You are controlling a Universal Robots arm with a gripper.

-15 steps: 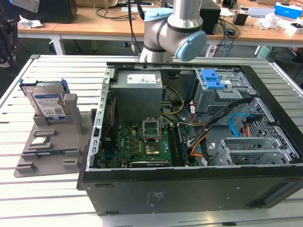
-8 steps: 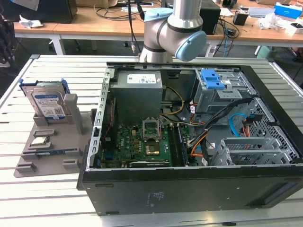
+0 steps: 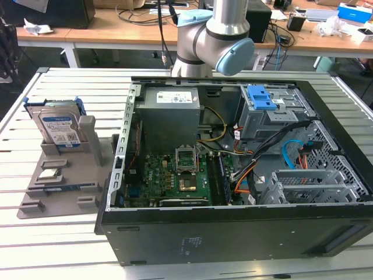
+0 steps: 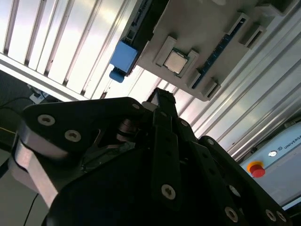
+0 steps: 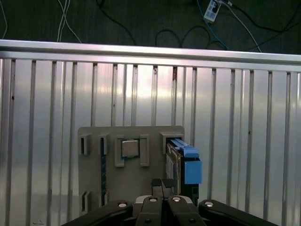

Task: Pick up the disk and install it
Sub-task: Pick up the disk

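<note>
- Gripper [image 5: 162,182]: black, two-fingered, seen in both wrist views [image 4: 160,94]. Its fingers are pressed together with nothing between them.
- Disk [image 3: 59,125]: a flat rectangular silver hard drive with a white-and-blue label, framed by a blue plastic bracket. It stands upright on its edge in a slot of the grey plastic fixture tray [image 3: 70,195], at the tray's far end, near the surface's edge on the exterior view's left.
- In the first wrist view the disk [image 5: 186,162] is seen edge-on from above. The gripper is over the tray [image 5: 131,181] and apart from the disk. The second wrist view shows the disk's blue bracket corner [image 4: 123,55].
- Small square silver processor chip [image 3: 49,173]: lies flat in a tray recess, just beside the disk's slot and closer to the near edge.
- Open black computer case [image 3: 233,227]: lies on its side on the slatted metal surface [image 3: 52,245], just beside the tray, towards the exterior view's right. Its green motherboard [image 3: 169,175] is exposed.
- Blue plastic latch [image 3: 262,98]: sits on the grey drive cage at the case's far corner.
- Grey robot arm [image 3: 215,35]: rises behind the case's far side.
</note>
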